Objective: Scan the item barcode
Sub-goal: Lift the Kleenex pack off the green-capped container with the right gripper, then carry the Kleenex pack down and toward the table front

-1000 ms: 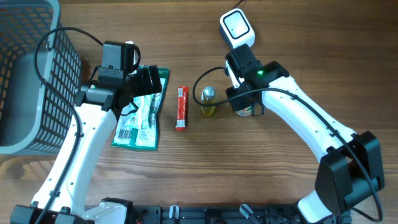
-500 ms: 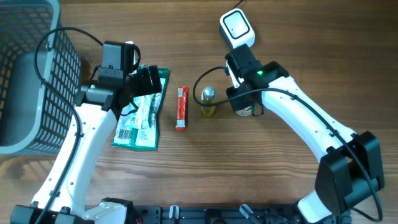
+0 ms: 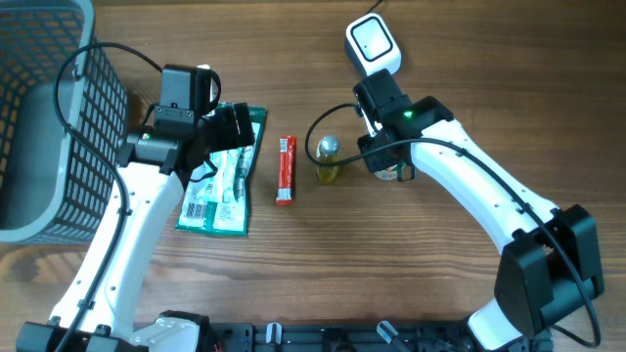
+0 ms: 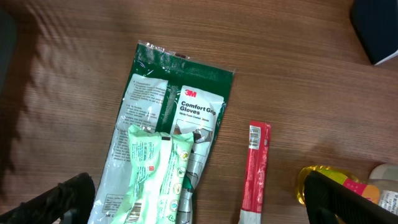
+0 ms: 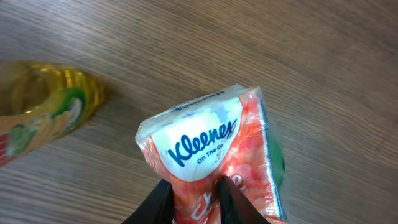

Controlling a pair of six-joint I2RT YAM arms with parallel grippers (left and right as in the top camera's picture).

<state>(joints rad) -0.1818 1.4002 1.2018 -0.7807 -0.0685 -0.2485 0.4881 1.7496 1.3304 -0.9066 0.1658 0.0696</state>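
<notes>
Right tool (image 5: pixel 194 196) pinched on bottom end of Kleenex pack (image 5: pixel 208 146), long axis roughly up the frame, logo end uppermost, left tool (image 4: pixel 205 202) wide open, empty.

Looks like a mock shop checkout set up on a robot test bench: a plain wood-grain table (image 3: pixel 323 279) with the left arm (image 3: pixel 117 244) and right arm (image 3: pixel 489 200) based along its near edge. Shop signs: a grey mesh shopping basket (image 3: pixel 93 117) at far left and a white corded scanner unit (image 3: pixel 373 44) at the back. Goods in printed retail wrapping are spread about: a 3M Comfort Grip gloves pack (image 4: pixel 196 109), a red stick pack (image 3: pixel 286 168), a yellow bottle (image 3: pixel 328 164) and a Kleenex tissue pack (image 5: pixel 211 143).
</notes>
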